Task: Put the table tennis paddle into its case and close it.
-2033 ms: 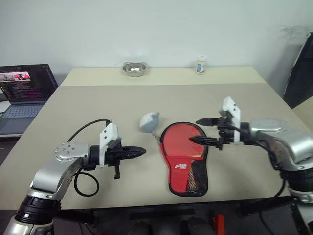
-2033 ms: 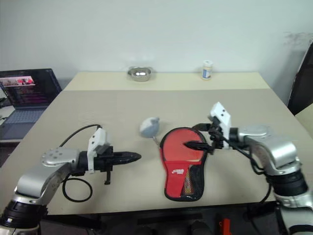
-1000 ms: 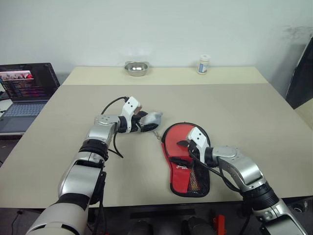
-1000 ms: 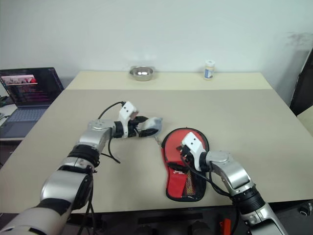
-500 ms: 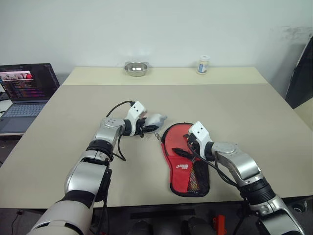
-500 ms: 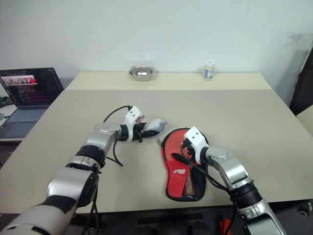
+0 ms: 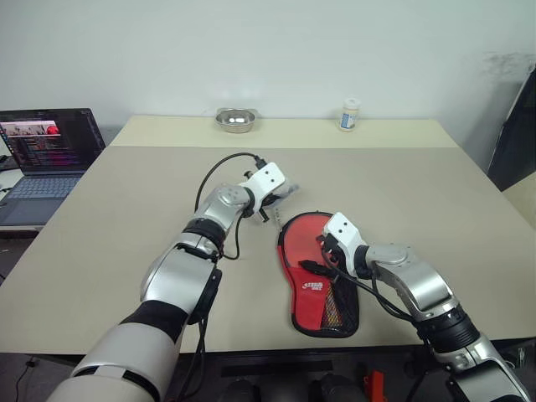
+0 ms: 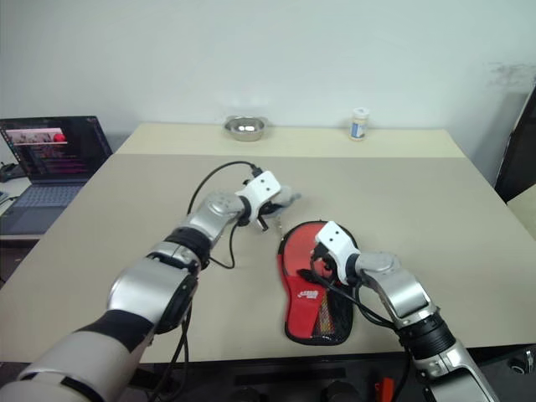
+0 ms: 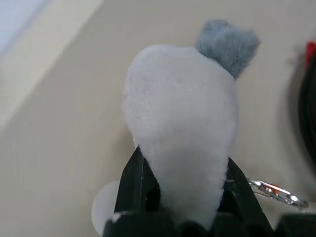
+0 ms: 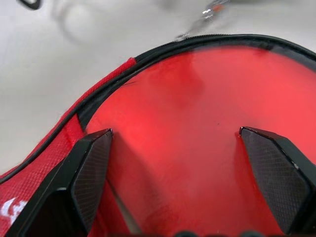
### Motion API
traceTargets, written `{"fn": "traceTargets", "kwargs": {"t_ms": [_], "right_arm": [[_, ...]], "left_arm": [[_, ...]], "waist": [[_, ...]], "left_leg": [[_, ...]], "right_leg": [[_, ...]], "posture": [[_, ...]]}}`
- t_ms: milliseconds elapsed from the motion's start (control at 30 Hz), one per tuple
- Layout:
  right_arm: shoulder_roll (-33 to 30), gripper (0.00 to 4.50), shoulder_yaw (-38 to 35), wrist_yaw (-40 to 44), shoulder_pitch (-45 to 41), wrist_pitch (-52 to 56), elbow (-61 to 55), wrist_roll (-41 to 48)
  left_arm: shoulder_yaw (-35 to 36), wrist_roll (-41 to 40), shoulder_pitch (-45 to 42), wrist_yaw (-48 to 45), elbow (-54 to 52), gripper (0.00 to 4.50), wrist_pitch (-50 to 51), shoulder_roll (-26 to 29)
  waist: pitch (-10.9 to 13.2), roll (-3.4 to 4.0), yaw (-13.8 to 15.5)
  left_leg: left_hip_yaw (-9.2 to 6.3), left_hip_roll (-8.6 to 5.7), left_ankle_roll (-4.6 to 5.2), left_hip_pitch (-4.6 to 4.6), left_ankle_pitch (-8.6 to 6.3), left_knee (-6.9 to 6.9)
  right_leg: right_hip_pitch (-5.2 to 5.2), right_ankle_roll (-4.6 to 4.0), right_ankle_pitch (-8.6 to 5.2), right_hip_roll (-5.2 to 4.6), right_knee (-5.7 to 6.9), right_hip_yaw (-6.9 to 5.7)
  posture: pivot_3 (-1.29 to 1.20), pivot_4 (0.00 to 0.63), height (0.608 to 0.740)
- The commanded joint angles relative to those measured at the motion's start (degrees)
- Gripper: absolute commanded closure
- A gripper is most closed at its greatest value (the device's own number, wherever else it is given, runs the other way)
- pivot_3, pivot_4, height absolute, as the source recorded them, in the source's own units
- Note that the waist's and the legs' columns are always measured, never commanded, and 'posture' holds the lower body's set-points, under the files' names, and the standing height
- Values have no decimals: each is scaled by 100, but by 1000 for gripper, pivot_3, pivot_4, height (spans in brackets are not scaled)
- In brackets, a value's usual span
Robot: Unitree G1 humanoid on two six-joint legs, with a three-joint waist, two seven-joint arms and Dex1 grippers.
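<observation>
We take the case [image 7: 318, 272] as our landmark. It lies flat on the table [image 7: 435, 201], its narrow mesh end toward our near edge and its round end pointing away from us, so its long axis runs near to far. The table tennis paddle [image 10: 207, 123] sits inside it, the smooth red face showing through the open round end and bordered by the black zip edging.

Nearest to us, over the case's middle, our right gripper [image 7: 322, 254] hangs with its two fingers spread wide, one on each side of the red face in the right wrist view. It has hold of nothing, and we cannot tell whether the fingertips touch the rubber.

Beyond the case's far round end, slightly to our left of it, our left gripper [image 7: 280, 197] has its jaws drawn in on the grey tag [image 9: 182, 123], a soft plush pull that bulges out between the black fingers. A short metal link [image 9: 276, 191] runs from the tag back toward the case rim.

The relation that matters, as we judge it, is this: the tag lies off the far-left rim of the case, joined to the zip, so the left arm is the one placed to draw it round the rim. The right gripper is nearer the case body and suited to steadying it.

Well beyond the case, a metal bowl [image 7: 235, 119] and a small bottle [image 7: 350, 114] stand at the far edge.
</observation>
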Motion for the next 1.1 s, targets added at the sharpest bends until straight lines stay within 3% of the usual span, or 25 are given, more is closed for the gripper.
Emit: {"fn": "traceTargets", "kwargs": {"t_ms": [33, 167, 367, 700, 933, 1100], "right_arm": [[-161, 0, 460, 154, 448, 584, 232, -74], [-158, 0, 620, 105, 656, 737, 25, -97], [-15, 0, 693, -58, 809, 937, -231, -63], [199, 0, 667, -172, 757, 939, -133, -132], [286, 0, 609, -155, 659, 859, 9, -202], [433, 0, 555, -172, 486, 791, 193, -219]], "left_arm": [[-202, 398, -419, 646, 8, 4049, -223, -185], [-409, 794, -893, 1530, 74, 4049, -345, -753], [-664, 1220, -1214, 1902, 122, 4050, -575, -1400], [-918, 1537, -1027, 1607, 131, 4051, -908, -2216], [-987, 1568, -891, 1203, 143, 4051, -922, -2209], [-954, 1538, -808, 972, 136, 2403, -983, -2148]], "waist": [[0, 0, 3], [-2, -2, 27], [-4, 1, 82], [-10, 7, 81], [-19, 19, 65], [-37, 20, -3]], "left_leg": [[1, 0, 0, 0, 0, 0], [-1, 0, 0, 0, 0, 0], [6, -2, -1, 2, -1, -4], [4, 0, -1, 4, -1, -4], [6, 3, -1, 7, -1, -4], [8, 4, -1, 12, -1, -4]], "right_leg": [[0, 0, 0, -1, 0, 0], [1, 1, -1, -2, -1, -2], [-1, 4, -2, -2, -5, -1], [0, 3, -3, 1, -3, -1], [0, 3, -3, 4, -3, -1], [1, 3, -3, 6, -1, -1]], "posture": [[0, 150, 740], [0, 150, 740], [0, 150, 740], [0, 150, 740], [0, 150, 740], [0, 150, 740]]}}
